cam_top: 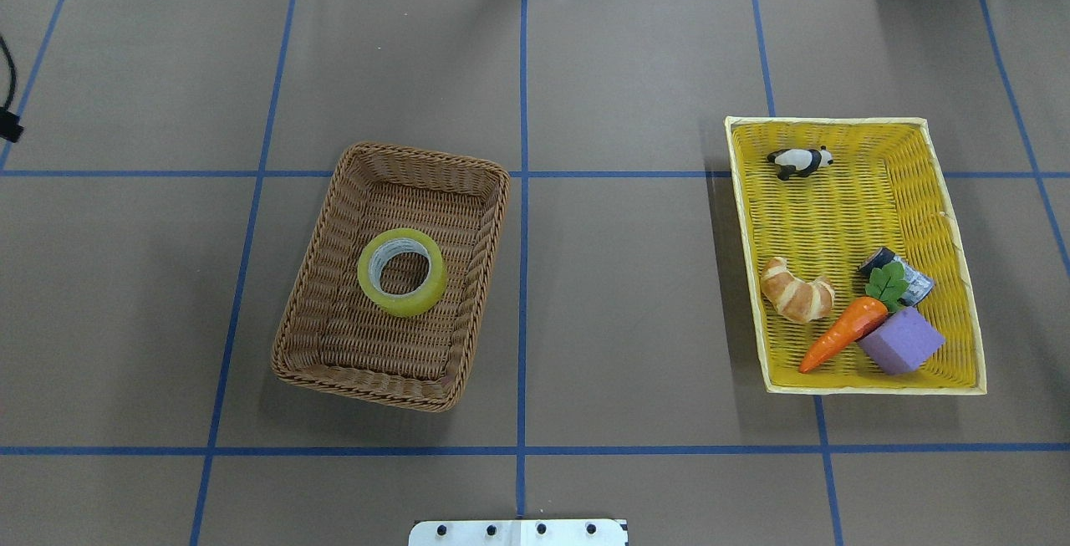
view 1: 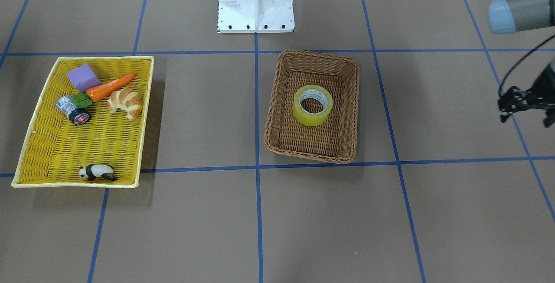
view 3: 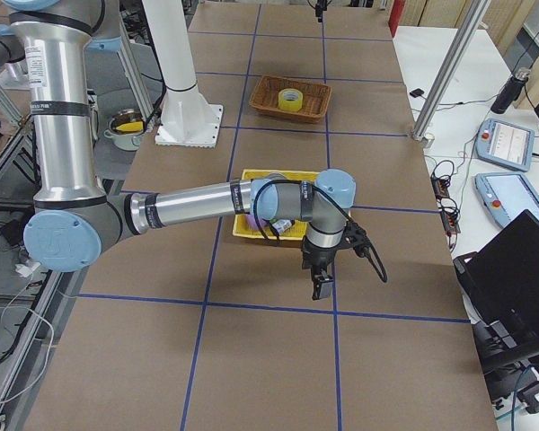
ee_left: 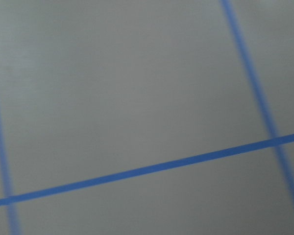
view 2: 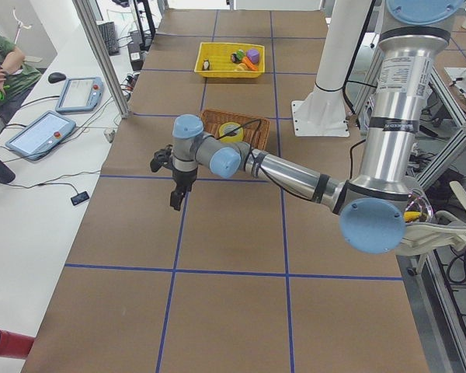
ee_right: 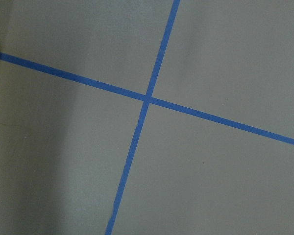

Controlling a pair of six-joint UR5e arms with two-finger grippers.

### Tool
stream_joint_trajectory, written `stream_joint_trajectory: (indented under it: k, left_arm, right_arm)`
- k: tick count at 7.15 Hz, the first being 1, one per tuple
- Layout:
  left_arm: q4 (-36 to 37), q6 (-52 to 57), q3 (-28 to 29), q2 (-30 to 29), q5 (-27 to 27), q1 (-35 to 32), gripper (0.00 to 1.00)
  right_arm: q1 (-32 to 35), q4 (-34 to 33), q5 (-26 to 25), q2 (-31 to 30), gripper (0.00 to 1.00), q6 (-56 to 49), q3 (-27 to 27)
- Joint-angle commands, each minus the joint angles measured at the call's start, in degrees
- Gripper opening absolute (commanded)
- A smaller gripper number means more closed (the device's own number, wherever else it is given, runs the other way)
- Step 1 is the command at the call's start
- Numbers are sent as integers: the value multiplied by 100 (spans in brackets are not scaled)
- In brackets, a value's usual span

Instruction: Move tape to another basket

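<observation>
Brown paper ruled with blue lines covers the table [cam_top: 635, 69], and the arms' white mount [view 1: 256, 1] stands at its robot-side edge. On the robot's left half sits the basket [cam_top: 288, 337], and the tape [cam_top: 403, 307] lies flat, hole up, around the middle of its floor, ringed by the deep woven walls. Well apart on the right half is a yellow tray [cam_top: 827, 211]. A panda [cam_top: 800, 162] lies near its far end. A croissant [cam_top: 797, 291], a carrot [cam_top: 840, 335], a purple block [cam_top: 901, 340] and a silver cylinder [cam_top: 918, 283] crowd its near end, the carrot's leaves lying over the cylinder.

Both wrist views show only paper and blue lines, the left one blurred. The overhead view takes in neither claw.

The left arm [view 2: 295, 175] reaches out over bare paper, beyond the basket's outer side. The left gripper [view 1: 525, 118] points down, partly cut off by the front view's edge; its jaws look spread and hold nothing. The right arm [view 3: 198, 205] stretches out beyond the tray's outer side. The right gripper [view 3: 322, 285] hangs downward just past the tray's outer edge; its jaws stand open.
</observation>
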Motion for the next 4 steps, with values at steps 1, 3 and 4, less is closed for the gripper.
stream_joint_trajectory:
  k: [1, 3, 4]
  left_arm:
    - [-27, 1464, 791, 94, -279, -878, 98]
    - [-71, 1466, 978, 435, -352, -1062, 98]
    - [-89, 1423, 1116, 446, -335, -1055, 98]
  right_arm:
    - [18, 24, 45, -136, 100, 2, -52]
    - [227, 24, 596, -311, 100, 2, -43]
    - [263, 24, 747, -321, 100, 2, -60]
